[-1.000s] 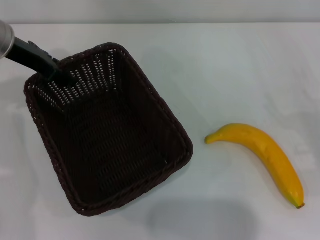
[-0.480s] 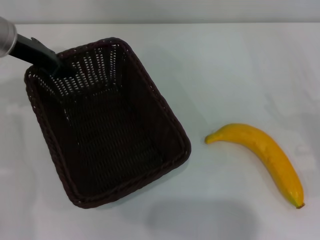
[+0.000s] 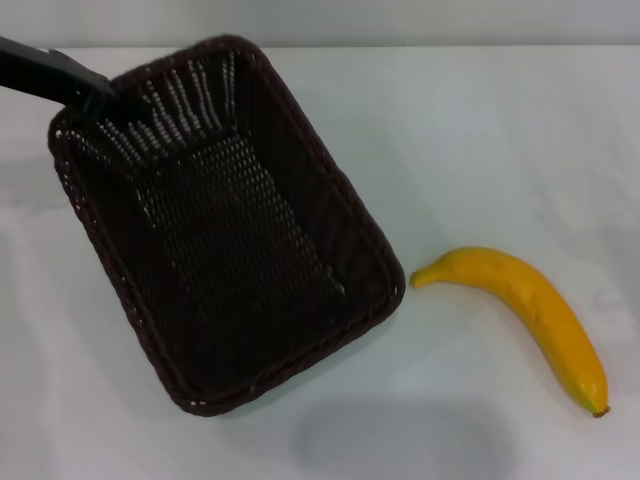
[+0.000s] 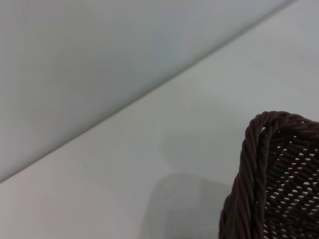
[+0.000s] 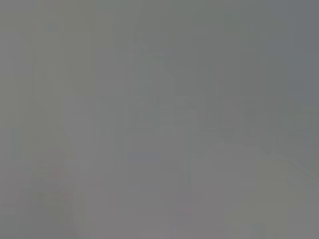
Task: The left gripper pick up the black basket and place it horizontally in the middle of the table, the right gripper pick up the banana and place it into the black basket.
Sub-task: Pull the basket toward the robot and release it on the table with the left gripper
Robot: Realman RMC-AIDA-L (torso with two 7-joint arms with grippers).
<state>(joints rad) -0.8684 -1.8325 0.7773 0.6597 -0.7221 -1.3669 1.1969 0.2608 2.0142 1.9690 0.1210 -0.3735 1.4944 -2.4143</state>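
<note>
The black basket (image 3: 325,170) is a dark woven rectangle lying slantwise on the left half of the white table (image 3: 480,130), its far end raised toward me. My left gripper (image 3: 98,102) comes in from the far left and is shut on the basket's far-left rim. One braided corner of the basket (image 4: 259,174) shows in the left wrist view. The yellow banana (image 3: 530,305) lies on the table to the right of the basket, its stem end a short gap from the basket's near-right corner. My right gripper is out of view, and its wrist view shows only blank grey.
White tabletop stretches behind the banana and along the front edge. A pale wall (image 4: 99,59) runs along the table's far side. A soft shadow (image 3: 400,440) lies on the table in front of the basket.
The basket's far end has risen with my left gripper, and its near-right corner has shifted right, closer to the banana's stem. The banana has not moved.
</note>
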